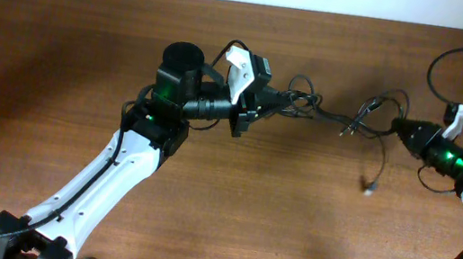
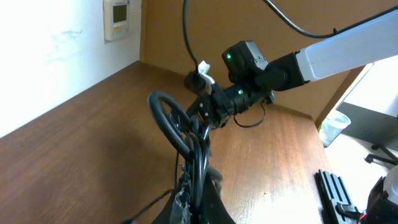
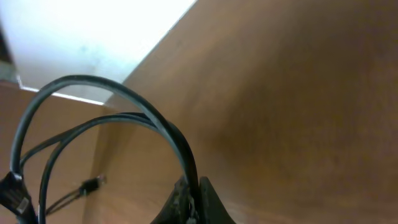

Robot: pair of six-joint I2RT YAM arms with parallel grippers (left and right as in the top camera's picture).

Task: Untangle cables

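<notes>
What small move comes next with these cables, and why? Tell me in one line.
Probably draw the right tool slowly away from the left tool. Both are shut on the cables, which run in slack loops between them. The knot bunches beside the left tool, and one plug end is loose, so a gentle pull may let that strand slip out.

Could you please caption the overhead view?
The left gripper and right gripper hold tangled black cables stretched between them over a table.
</notes>
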